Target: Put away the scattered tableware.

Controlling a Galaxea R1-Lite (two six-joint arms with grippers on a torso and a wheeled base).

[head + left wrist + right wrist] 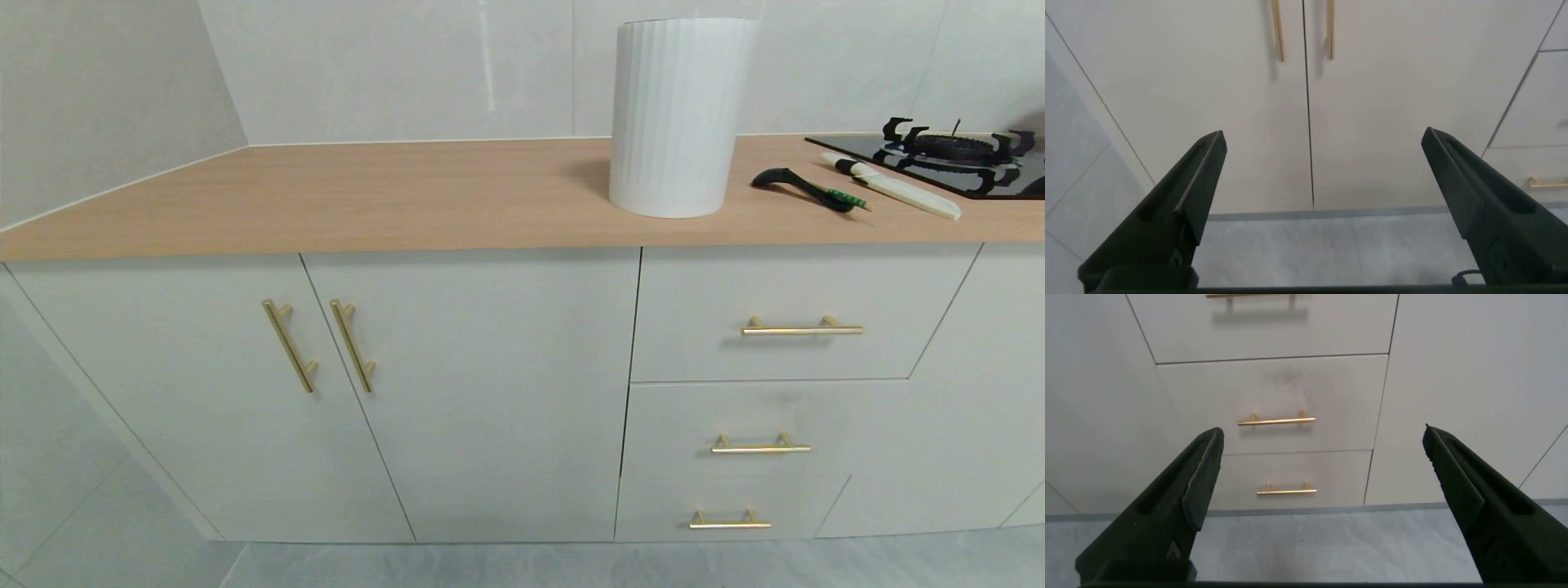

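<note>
I am reading two utensils on the counter (367, 196) at 2 o'clock, beyond the canister (678, 118): a black utensil (804, 188) and a white utensil (894, 186), close together, long axes running 10 to 4. I am judging the right gripper (1323, 433) nearer. It and the left gripper (1321, 137) are hanging spread and empty, facing the cabinet fronts below the counter. The canister's inside is hidden, and the hob (955, 151) is cut off.

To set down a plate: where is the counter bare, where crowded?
Bare: the counter from the left wall to the white ribbed container. Crowded: between it and the stove, where a black utensil and a white utensil lie.
</note>
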